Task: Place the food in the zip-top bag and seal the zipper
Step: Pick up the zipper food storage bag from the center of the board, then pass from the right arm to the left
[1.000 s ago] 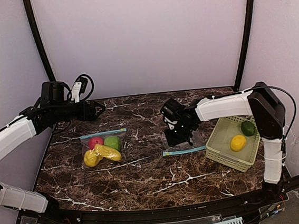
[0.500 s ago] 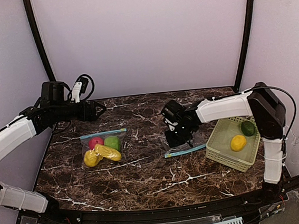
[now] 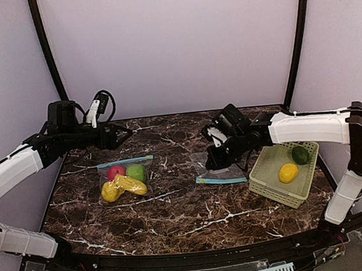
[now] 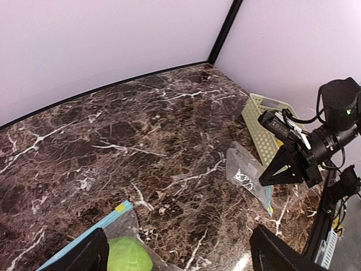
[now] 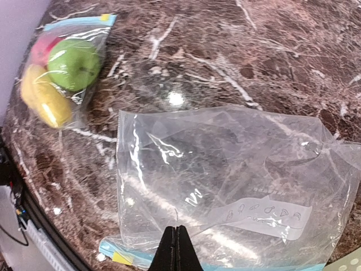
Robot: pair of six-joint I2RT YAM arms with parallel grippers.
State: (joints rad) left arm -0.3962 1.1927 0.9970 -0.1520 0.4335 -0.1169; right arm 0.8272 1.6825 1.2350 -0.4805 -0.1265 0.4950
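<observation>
Pressing my right gripper (image 5: 175,248) fully closed, I have its tips down on the empty bag (image 5: 225,180), close by its blue zipper strip (image 3: 222,180). I cannot tell whether any film is caught between them. A yellow fruit (image 3: 288,172) and a dark green fruit (image 3: 300,155) lie in the basket (image 3: 273,195) just beside that bag. The red ball (image 3: 115,172), light green ball (image 3: 136,172) and yellow pieces (image 3: 129,185) sit in a second bag (image 3: 124,162) well off to the left, near my left gripper (image 3: 122,134), which is spread wide and holds nothing.
</observation>
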